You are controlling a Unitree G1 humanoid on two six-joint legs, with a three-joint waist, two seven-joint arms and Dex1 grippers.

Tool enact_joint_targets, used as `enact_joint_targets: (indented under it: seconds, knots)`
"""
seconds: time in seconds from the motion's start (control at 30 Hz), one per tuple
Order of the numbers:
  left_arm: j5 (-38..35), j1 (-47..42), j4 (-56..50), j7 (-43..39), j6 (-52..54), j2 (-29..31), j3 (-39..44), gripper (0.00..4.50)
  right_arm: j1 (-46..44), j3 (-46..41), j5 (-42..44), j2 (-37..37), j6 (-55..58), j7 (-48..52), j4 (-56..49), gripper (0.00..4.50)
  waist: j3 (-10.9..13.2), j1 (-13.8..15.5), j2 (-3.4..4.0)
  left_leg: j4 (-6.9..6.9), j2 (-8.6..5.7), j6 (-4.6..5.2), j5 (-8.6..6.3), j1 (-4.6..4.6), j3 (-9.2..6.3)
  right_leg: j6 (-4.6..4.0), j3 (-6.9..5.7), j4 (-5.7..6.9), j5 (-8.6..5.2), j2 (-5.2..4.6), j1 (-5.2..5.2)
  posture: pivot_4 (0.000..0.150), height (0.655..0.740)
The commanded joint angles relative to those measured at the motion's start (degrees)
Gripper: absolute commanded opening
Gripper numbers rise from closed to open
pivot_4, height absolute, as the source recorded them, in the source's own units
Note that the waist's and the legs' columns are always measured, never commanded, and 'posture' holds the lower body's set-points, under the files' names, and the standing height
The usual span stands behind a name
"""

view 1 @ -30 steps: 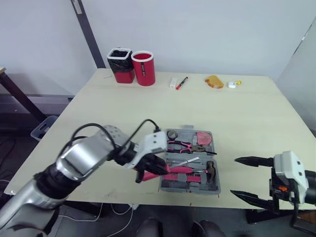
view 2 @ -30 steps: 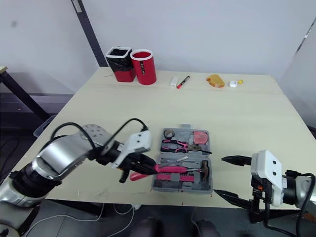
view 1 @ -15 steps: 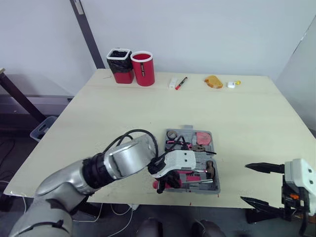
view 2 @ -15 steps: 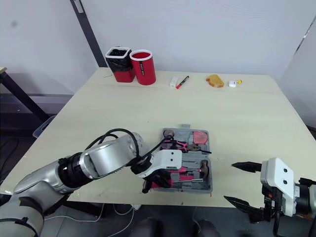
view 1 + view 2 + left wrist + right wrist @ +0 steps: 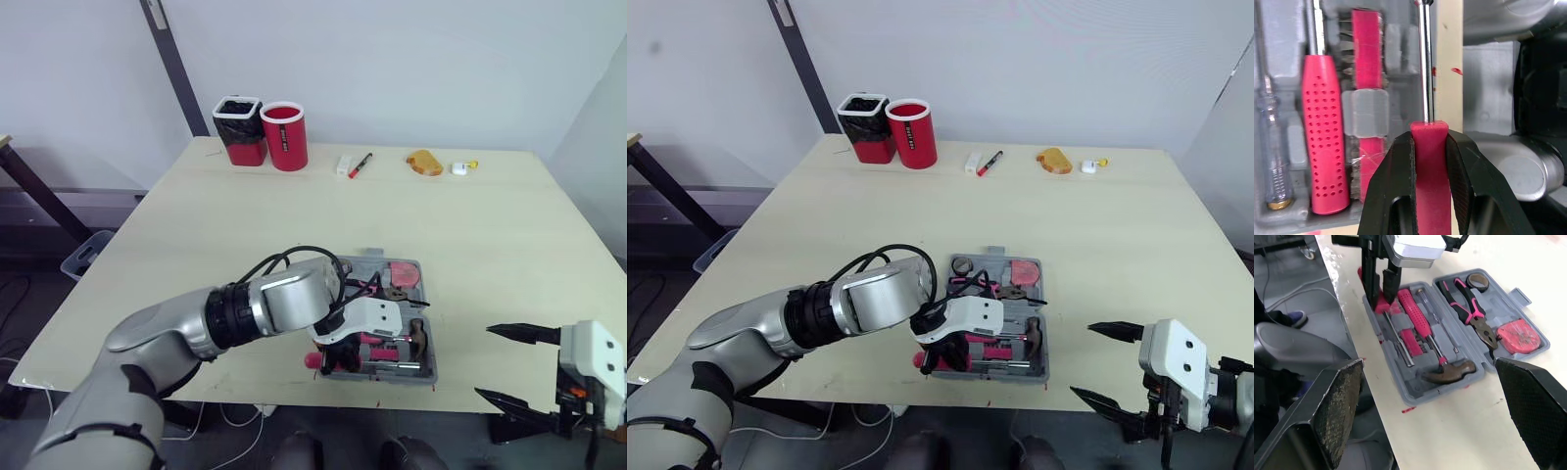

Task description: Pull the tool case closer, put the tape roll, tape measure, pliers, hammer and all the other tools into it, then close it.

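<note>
My left gripper [image 5: 1429, 141] clamps the red-handled steel screwdriver [image 5: 1425, 73]; I'd seat it squarely in the grey plastic tool case [image 5: 1278, 44] beneath my 2 fingers [image 5: 1396, 166] before releasing.

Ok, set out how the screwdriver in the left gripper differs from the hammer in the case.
The screwdriver is clamped by its handle in the jaws of the left gripper; the hammer lies free in its slot in the tool case. The screwdriver's handle is smooth, the hammer's dotted with dimples. The screwdriver runs to a thin shaft, the hammer to a dark claw head. Both have pink handles.
</note>
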Motion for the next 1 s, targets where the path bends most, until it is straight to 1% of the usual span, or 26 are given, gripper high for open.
enact_joint_targets:
  seconds: [0.03,0.3,0.43,0.53,0.73,1.0]
  knots:
    - [0.2,-4.4,3.5,-3.6,-0.4,-2.0,-3.2,0.41,0.6,-0.1,-1.8,-0.5,-2.4,1.3,-0.6,4.5,0.0,0.1,0.0,0.03,-0.03,0.0,0.0,-0.01,-0.02,0.0,0.0,0.01,0.0,0.0,0.0,0.15,0.74]
    - [2.6,-7.1,8.6,-7.5,-3.9,-2.5,-7.1,0.41,0.8,1.6,-3.3,0.4,-2.8,-0.1,-2.0,4.5,0.0,0.0,0.02,0.05,-0.12,0.01,0.0,0.0,-0.07,0.03,0.11,0.08,-0.02,0.01,0.01,0.15,0.74]
    - [3.6,-7.5,11.0,-8.5,-4.3,-3.9,-7.7,0.41,1.2,2.2,-3.9,1.0,-3.0,-0.8,-2.5,4.5,0.0,0.0,0.03,0.07,-0.15,0.01,0.0,-0.01,-0.07,0.05,0.12,0.08,-0.03,-0.01,0.01,0.15,0.74]
    - [4.3,-7.3,13.2,-8.0,-3.9,-6.3,-7.6,0.41,1.6,2.6,-4.3,1.6,-3.3,-1.4,-2.8,4.5,0.0,0.1,0.02,0.07,-0.19,0.01,0.0,-0.02,-0.1,0.09,0.16,0.08,-0.06,-0.01,0.02,0.15,0.74]
    - [5.1,-6.8,14.9,-7.2,-3.0,-9.2,-7.8,0.41,1.5,4.0,-4.8,2.2,-3.3,-2.7,-3.5,4.5,0.0,-0.1,0.03,0.08,-0.2,0.01,0.0,-0.02,-0.11,0.1,0.18,0.12,-0.07,0.0,0.01,0.15,0.74]
    - [6.1,-5.9,16.7,-6.4,-3.5,-11.5,-8.1,0.41,2.0,4.7,-4.8,2.2,-3.1,-3.8,-4.5,4.5,0.0,0.0,0.03,0.09,-0.2,0.01,0.0,-0.02,-0.1,0.09,0.2,0.14,-0.07,0.0,0.01,0.15,0.74]
